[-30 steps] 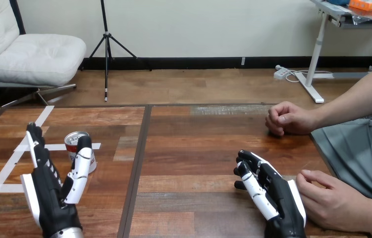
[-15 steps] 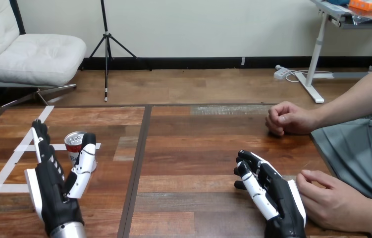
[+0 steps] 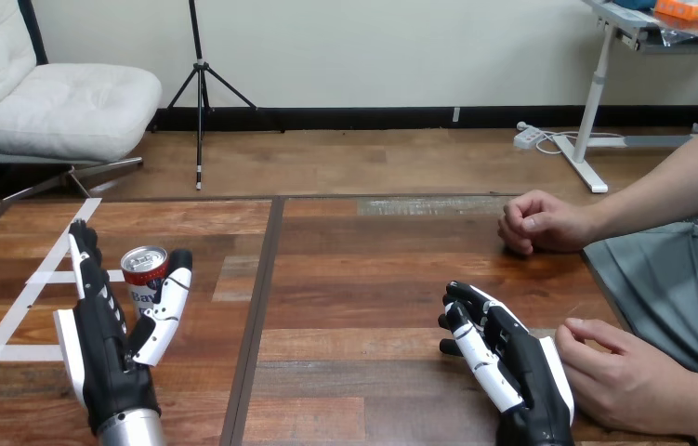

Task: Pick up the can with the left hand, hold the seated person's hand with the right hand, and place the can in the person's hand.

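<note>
Looking down from the head view, we see our left hand spread wide, the can upright between its fingers and thumb. Our right hand lies loosely open, holding nothing, the person's nearer hand just beside its outer edge.

Upright can between fingers and thumb of left hand; right hand beside person's lower hand

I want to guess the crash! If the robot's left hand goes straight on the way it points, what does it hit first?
Probably the can: it stands upright between the left hand's straight fingers and thumb, so the palm should meet it first, though depth is unclear.
</note>
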Robot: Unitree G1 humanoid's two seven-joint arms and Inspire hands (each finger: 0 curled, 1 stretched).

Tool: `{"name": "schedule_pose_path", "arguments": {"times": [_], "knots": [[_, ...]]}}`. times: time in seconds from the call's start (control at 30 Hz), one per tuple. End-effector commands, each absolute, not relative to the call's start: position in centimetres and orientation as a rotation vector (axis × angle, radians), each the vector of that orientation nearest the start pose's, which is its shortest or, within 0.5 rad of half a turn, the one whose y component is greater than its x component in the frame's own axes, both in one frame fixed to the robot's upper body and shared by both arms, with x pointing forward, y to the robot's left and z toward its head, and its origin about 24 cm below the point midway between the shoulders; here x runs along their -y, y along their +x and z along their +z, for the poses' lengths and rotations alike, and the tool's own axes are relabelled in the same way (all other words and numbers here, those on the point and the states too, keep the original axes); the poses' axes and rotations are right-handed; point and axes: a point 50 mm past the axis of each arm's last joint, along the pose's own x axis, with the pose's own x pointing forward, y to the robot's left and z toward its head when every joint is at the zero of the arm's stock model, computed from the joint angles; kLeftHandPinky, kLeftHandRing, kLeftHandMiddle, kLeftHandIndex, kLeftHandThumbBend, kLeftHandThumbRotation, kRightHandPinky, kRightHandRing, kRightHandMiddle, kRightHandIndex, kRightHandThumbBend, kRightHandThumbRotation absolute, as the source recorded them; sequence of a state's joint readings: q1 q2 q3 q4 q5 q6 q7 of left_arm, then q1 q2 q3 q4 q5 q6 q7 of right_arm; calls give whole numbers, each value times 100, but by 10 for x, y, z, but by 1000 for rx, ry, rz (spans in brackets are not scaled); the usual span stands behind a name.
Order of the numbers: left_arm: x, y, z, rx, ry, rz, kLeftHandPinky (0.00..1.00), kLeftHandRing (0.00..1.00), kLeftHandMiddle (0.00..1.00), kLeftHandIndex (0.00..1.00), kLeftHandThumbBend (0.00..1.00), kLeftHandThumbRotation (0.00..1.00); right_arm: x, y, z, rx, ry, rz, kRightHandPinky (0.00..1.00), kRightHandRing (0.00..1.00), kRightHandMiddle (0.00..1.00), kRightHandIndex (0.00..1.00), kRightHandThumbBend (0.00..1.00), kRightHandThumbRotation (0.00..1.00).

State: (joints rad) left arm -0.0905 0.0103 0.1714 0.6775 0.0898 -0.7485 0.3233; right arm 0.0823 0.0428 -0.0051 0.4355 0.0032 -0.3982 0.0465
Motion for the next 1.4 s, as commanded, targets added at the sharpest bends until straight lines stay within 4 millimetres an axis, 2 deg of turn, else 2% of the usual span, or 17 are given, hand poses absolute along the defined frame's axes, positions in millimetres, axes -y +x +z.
{"name": "schedule_pose_path", "arguments": {"times": [0.0,0.43,1.37], "knots": [[-192,254,-1,222,90,379,100,100,100,100,55,35,136,227,-24,-60,64,32,72,79,83,79,55,57],[-193,257,-4,191,103,364,100,100,100,100,55,27,136,228,-24,-59,61,32,71,79,82,78,54,57],[-197,263,-10,111,136,374,100,100,100,100,59,22,136,228,-23,-60,71,31,71,79,82,78,54,57]]}}
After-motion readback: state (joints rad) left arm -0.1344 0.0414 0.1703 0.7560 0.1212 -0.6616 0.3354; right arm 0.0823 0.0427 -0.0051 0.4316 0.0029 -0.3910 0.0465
